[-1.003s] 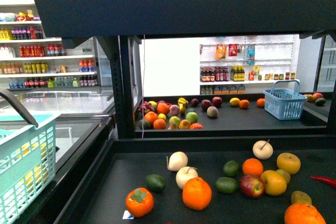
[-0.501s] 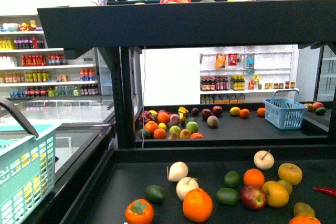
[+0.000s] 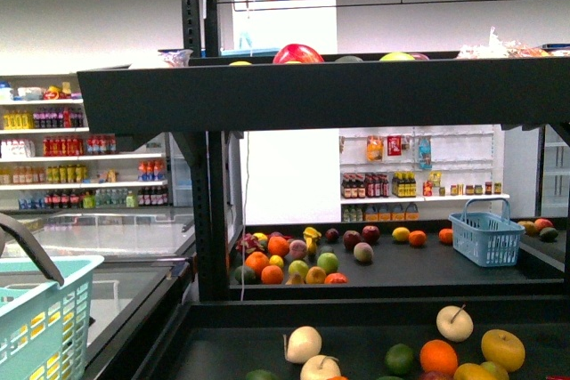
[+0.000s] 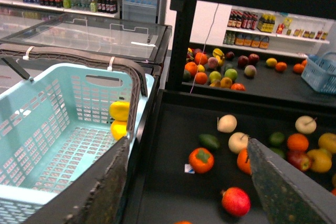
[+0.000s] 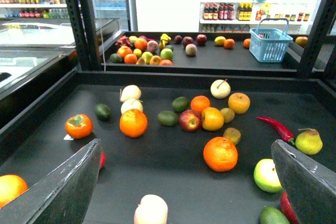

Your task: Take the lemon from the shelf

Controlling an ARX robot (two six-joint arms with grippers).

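both grippers are empty and spread wide. in the left wrist view the left gripper (image 4: 189, 192) hangs with its jaws far apart above the seam between a pale teal slotted plastic basket (image 4: 58, 129) and the near dark tray. in the right wrist view the right gripper (image 5: 184, 192) is just as open over the scattered fruit.

what has changed is the front view, which has climbed. a second ago the near tray's fruit filled the lower half of the frame; now only a few pieces peek in along the bottom edge. the large black metal-framed shelf (image 3: 338, 95) shows its upper tier across the middle, with more fruit poking over its rim. neither arm shows in that view.

the best match for the small bright-yellow oval lemon (image 3: 277, 261) sits in the fruit cluster on the far tray, lower centre of the front frame, just right of the black upright post and among oranges and green apples. it is too small to be sure of. a small blue plastic basket (image 3: 485, 238) stands well apart from it at the right.

two yellow fruit (image 4: 119, 110) already lie in the teal basket; i cannot tell what they are.

to my eye the robot has lifted its gaze to search the tiers, and no reach has begun.
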